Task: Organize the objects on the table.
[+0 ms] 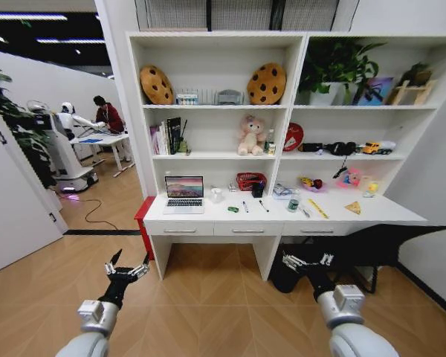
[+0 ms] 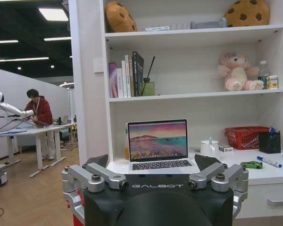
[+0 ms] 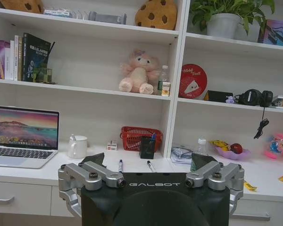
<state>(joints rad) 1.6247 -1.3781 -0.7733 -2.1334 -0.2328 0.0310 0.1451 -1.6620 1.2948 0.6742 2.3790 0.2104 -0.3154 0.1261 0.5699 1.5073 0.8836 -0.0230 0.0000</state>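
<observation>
Both grippers, left (image 1: 128, 265) and right (image 1: 306, 260), hung open, well short of the white desk (image 1: 386, 214); open laptop (image 1: 184, 195) stood beyond the left one.

Open floor before desk (image 1: 282, 223); desktop cluttered

Our left gripper (image 2: 154, 170) and right gripper (image 3: 151, 168) share a black housing lettered GALBOT, silver linkages with dark screws behind black fingers (image 2: 97, 161), and grey-white wrist blocks behind them.
</observation>
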